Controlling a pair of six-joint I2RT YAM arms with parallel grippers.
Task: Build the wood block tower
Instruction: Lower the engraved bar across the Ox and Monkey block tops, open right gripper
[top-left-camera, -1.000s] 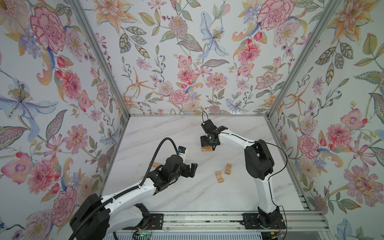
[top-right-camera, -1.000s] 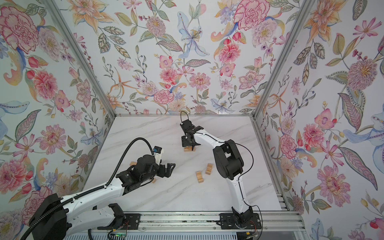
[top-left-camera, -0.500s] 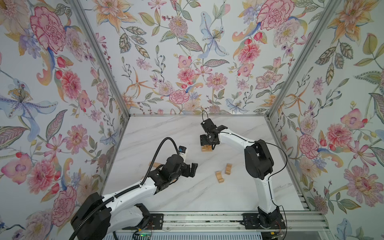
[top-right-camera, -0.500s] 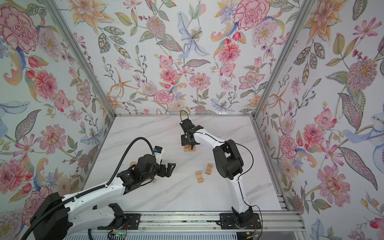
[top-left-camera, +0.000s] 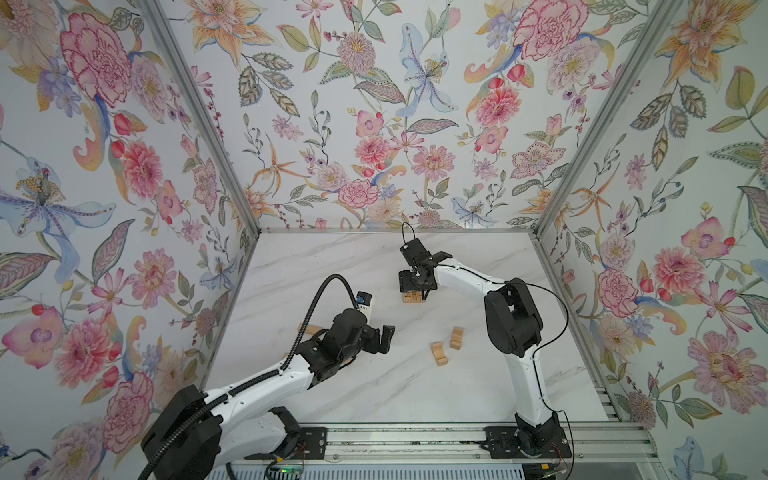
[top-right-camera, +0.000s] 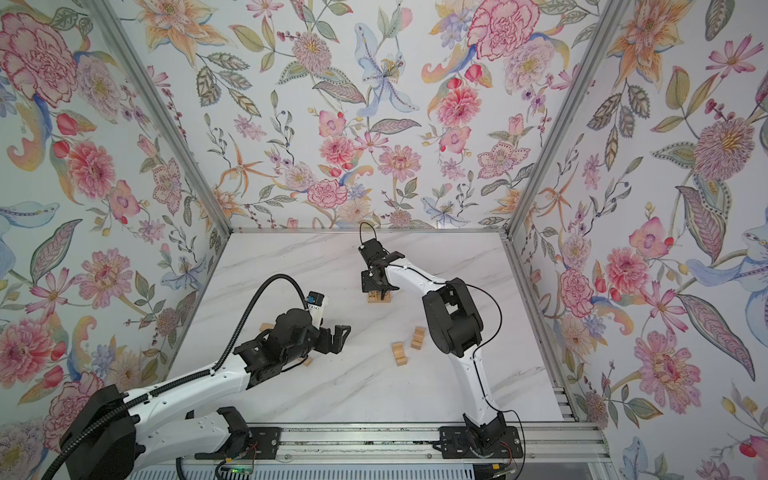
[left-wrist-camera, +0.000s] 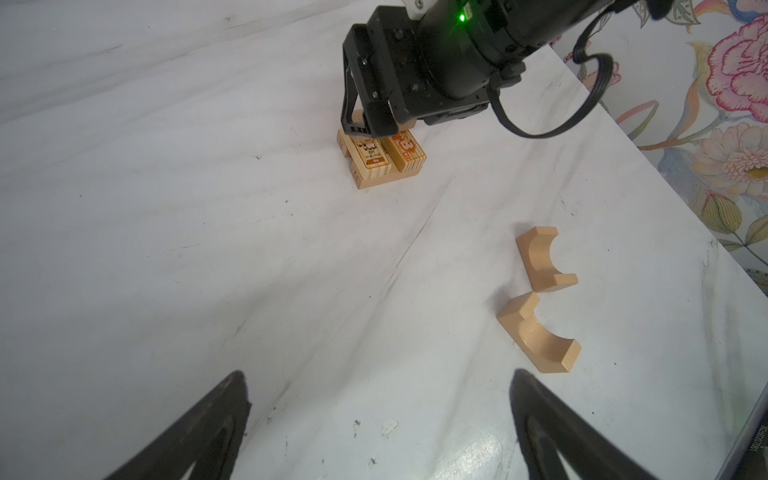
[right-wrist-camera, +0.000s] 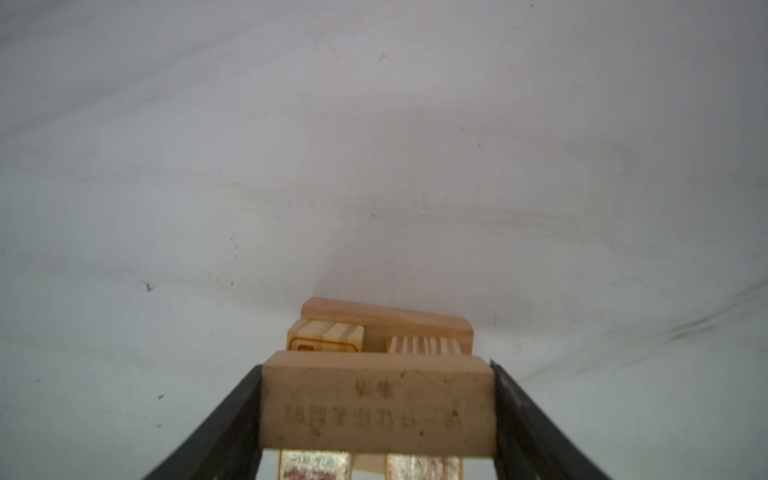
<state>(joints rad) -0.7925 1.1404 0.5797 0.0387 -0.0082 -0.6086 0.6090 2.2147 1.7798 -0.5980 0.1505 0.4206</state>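
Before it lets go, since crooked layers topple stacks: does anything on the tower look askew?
Yes, mildly: in the right wrist view the far bar of the tower lies skewed to the plain bar held in the right gripper, not parallel. No damage shows.

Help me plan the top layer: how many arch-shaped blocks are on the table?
2. Both lie loose on the table, right of centre in a top view: the front arch block and, close behind it, the rear arch block. The left arm may hide others.
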